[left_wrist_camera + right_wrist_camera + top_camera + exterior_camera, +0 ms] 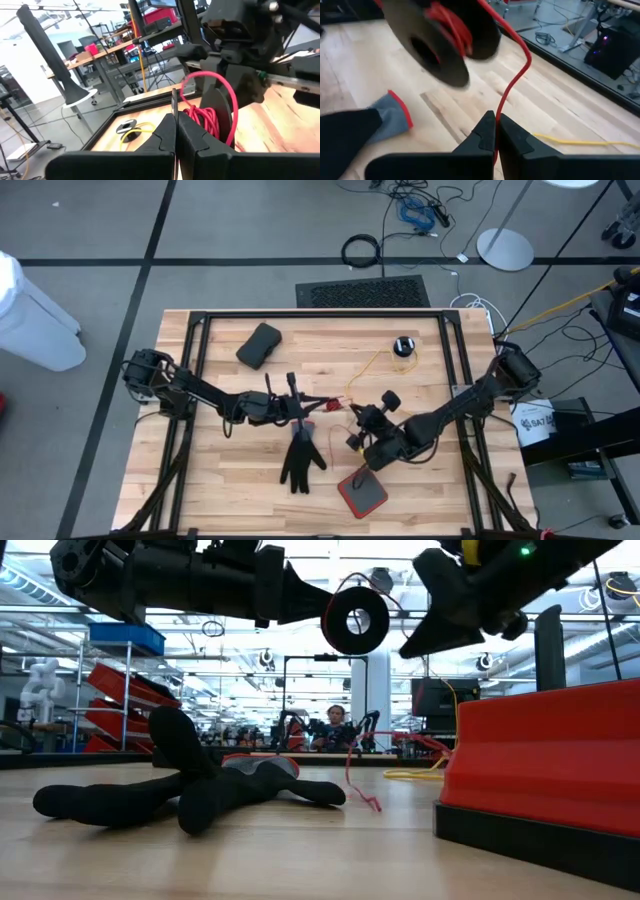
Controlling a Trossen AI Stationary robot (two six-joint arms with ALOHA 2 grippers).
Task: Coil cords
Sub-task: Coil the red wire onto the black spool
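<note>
A workshop of red racks and desks is seen beyond a pale wooden bench (pixel 240 490), where a black spool wound with red cord (pixel 355 620) is held in the air between two dark arms near the middle. The red cord (pixel 512 85) is pinched in the closed right pincer (pixel 495 131); the left pincer (pixel 175 132) is shut too, just beside the spool, though a grip cannot be made out. A thin yellow cord (pixel 372 362) is laid toward a small black round puck (pixel 403 345) at the far side. A black glove (pixel 299 456) and a red-rimmed grey tray (pixel 362 493) are placed nearer
</note>
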